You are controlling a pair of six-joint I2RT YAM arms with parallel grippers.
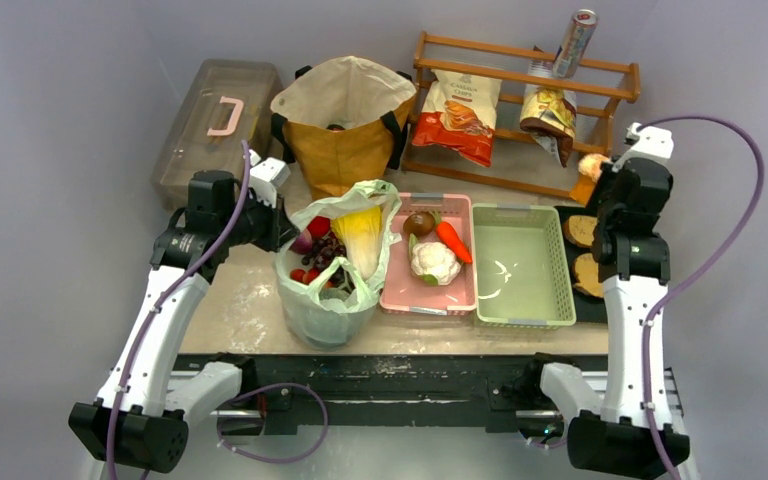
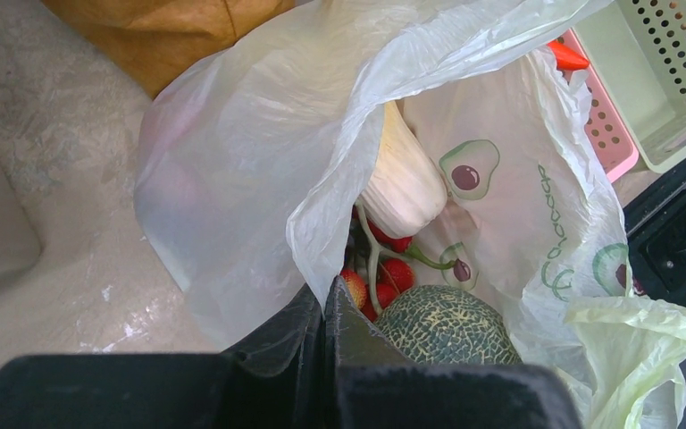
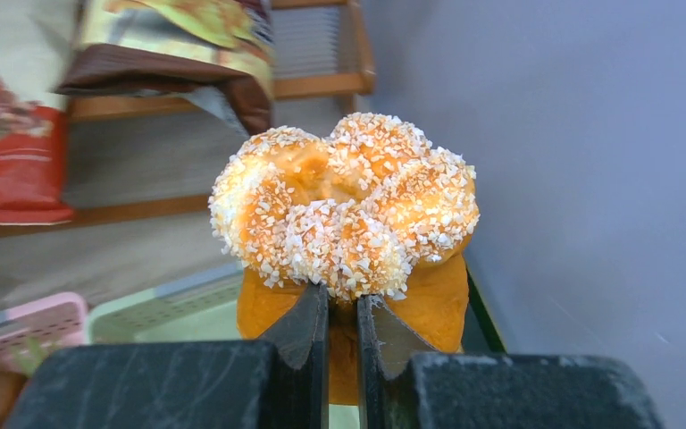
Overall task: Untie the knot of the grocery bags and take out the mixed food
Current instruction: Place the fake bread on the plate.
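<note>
L claw (image 2: 326,293) is pressed together, tips nipping the rim film of the pale-green plastic bag (image 1: 328,305) from its 9 o'clock side. The bag sits on the tabletop (image 1: 240,310) w/ its mouth standing wide open.

Inside the bag:
- yellow-white cabbage (image 1: 362,238) on the 3 o'clock side
- dark grapes (image 1: 326,250) approx in the middle
- red fruits (image 2: 398,271) and a netted green melon (image 2: 447,323) right under my L wrist cam

Brown tote (image 1: 345,140) stands at 12 o'clock of the bag, just behind it, top open too. Pink basket (image 1: 430,302) is at the bag's 3 o'clock, right against it. Green basket (image 1: 523,318) is next over, side by side w/ the pink one.

R claw (image 3: 341,297) is clamped on the bottom of a sugar-crusted bun (image 3: 348,206). It's held up in the air at approx 2 o'clock of the green basket, above the far end of the black tray (image 1: 585,308) w/ bread slices (image 1: 580,230) on it.
</note>
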